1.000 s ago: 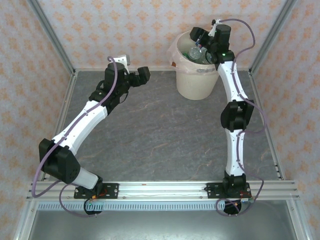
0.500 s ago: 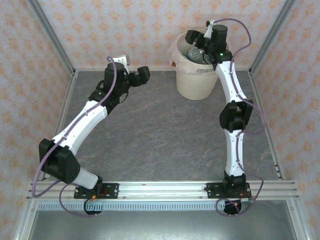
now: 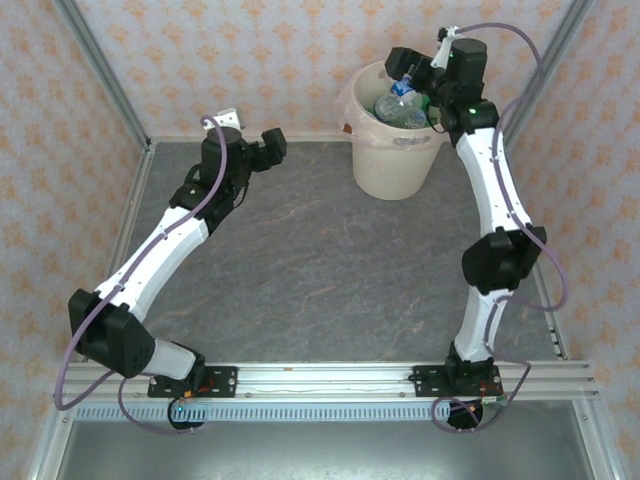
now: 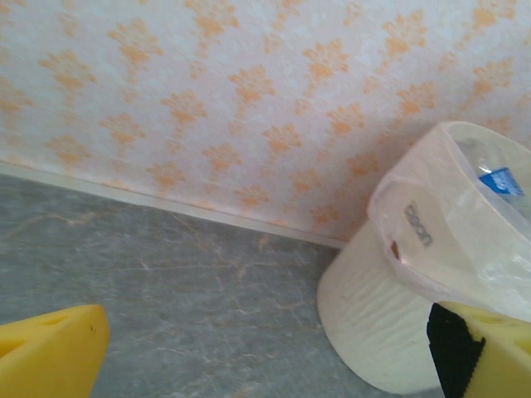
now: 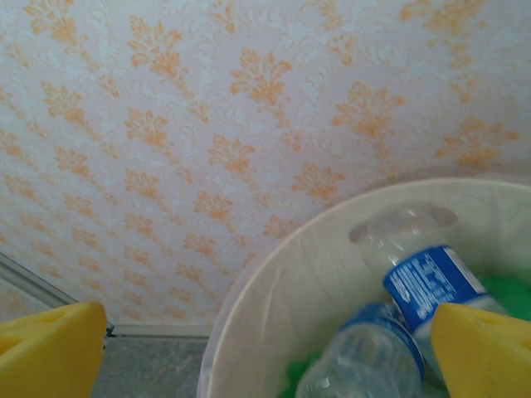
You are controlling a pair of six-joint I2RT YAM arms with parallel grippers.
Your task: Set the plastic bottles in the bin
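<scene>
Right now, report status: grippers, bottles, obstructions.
Left gripper open, empty. Right gripper open over bin. Plastic bottles inside bin. Nothing obstructing.

The bin (image 4: 373, 332) is within frame; its plastic bottles (image 5: 427, 286) overlap, uncountable.

- Grey marbled table (image 3: 320, 260), across the middle.
- Orange-patterned wall (image 3: 250, 60), along the top.
- Metal post (image 3: 104, 70), upper left.
- Rail (image 3: 320, 372), along the bottom.
</scene>
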